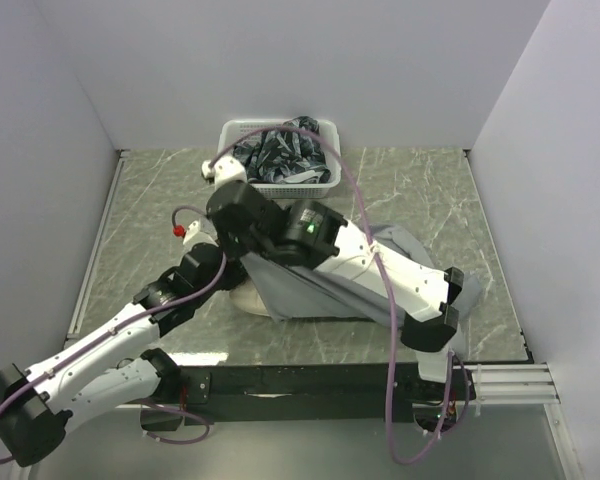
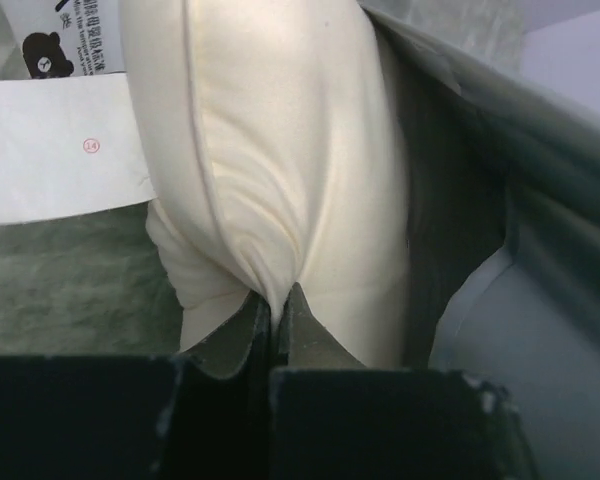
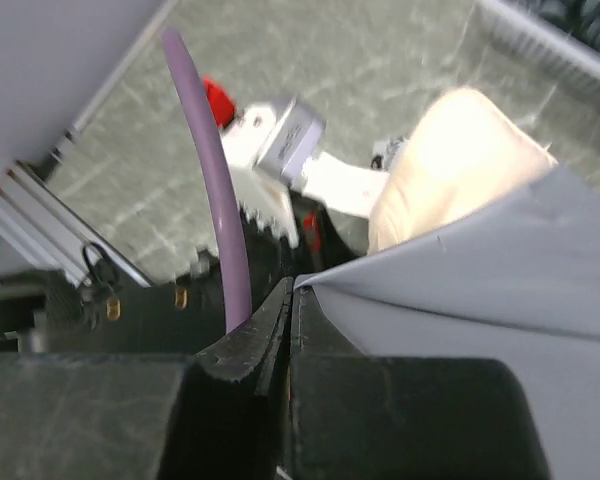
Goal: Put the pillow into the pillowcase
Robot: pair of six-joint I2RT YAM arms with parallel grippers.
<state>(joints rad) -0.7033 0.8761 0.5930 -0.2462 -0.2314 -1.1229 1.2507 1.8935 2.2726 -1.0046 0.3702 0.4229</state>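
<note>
**Sleeving in progress:** Two robot arms meet over a green marbled surface (image 1: 430, 190), partway through working a cream pillow (image 2: 280, 150) into a grey pillowcase (image 3: 480, 290). The left gripper (image 2: 275, 300) has its jaws closed on a pinched fold at the pillow's end, and the fabric puckers into the grip. The right gripper (image 3: 291, 292) has its jaws clamped on the rim of the pillowcase's mouth, holding it raised.

The pillow lies near the centre of the surface. Much of it is apparently inside the sack, with its rounded end and a white label (image 2: 50, 150) outside the opening. From above, the arms cover most of the bundle, so how deep the pillow sits cannot be told. A white basket (image 1: 280, 188) of dark patterned cloth (image 1: 280, 150) stands at the far edge, apart from the work.

The pillow looks light and very soft. It will likely buckle rather than slide when pushed, so a hold on the bulk near the end seam seems surer than a thin pinch. The pillowcase is thin and limp, liable to sag shut or slip, and its hem at the mouth looks the best place to hold.
</note>
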